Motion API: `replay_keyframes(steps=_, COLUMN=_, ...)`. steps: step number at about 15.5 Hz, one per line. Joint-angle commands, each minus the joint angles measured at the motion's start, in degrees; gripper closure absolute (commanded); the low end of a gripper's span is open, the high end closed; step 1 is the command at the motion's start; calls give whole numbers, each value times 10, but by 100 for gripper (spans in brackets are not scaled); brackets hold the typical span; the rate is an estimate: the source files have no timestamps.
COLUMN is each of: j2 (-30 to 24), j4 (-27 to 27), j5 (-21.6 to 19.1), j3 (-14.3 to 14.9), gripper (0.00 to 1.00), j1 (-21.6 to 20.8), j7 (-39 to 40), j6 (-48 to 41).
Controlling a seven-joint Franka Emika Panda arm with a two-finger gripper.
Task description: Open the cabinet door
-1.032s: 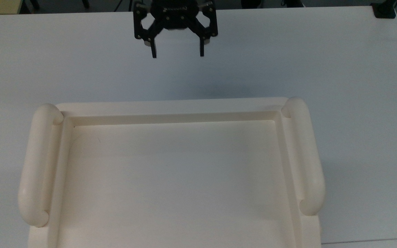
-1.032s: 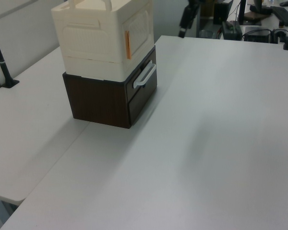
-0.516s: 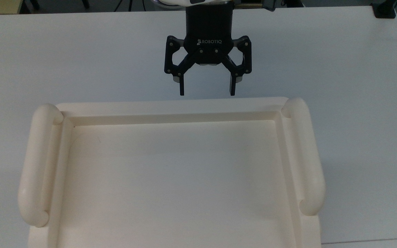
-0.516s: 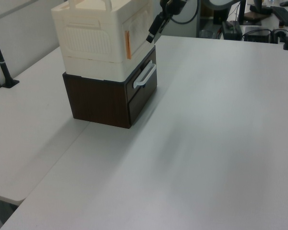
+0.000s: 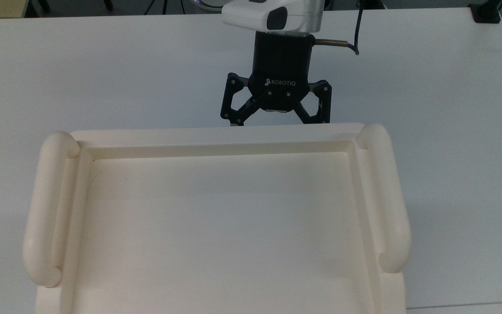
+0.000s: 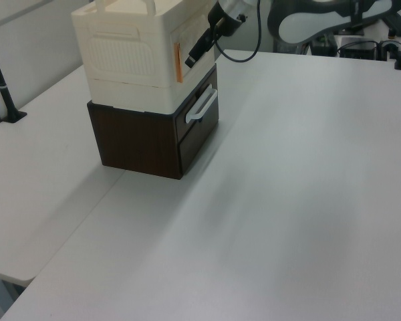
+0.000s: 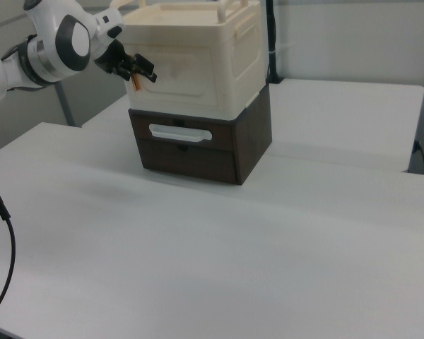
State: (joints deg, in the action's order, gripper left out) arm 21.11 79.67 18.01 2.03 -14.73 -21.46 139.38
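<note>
Because the cabinet door (image 7: 187, 70) is shut flat on the front of the cream cabinet (image 7: 244, 49), the gripper (image 5: 276, 114) has to come at it from the front, and that is where it is. The cabinet sits on a brown drawer box (image 7: 198, 152) on the white table (image 7: 219, 254). A thin orange strip (image 6: 178, 62) stands up tall along one side edge of the door, at the left view's left. The gripper (image 6: 197, 53) is just beside that strip, at the front corner of the cabinet. I cannot tell if it touches. In the top view its fingers point at the door and slip under the front rim of the cabinet top (image 5: 216, 131). Its black links are spread wide, so it looks open and holds nothing. The arm (image 7: 53, 42) reaches in high over the table, with the gripper slanting down.
</note>
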Motion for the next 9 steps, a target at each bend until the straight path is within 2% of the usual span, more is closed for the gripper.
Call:
replay_keyframes(steps=1, j2=5, j4=-16, j5=15, j3=8, gripper=0, j1=-15, j7=-32, j6=10)
replay_keyframes(steps=5, j2=7, j4=-18, j5=15, j3=7, gripper=0, j1=-24, j7=-40, j6=11)
replay_keyframes(steps=9, j2=24, j4=-45, j5=25, j3=11, gripper=6, j1=-42, j7=-40, j6=14)
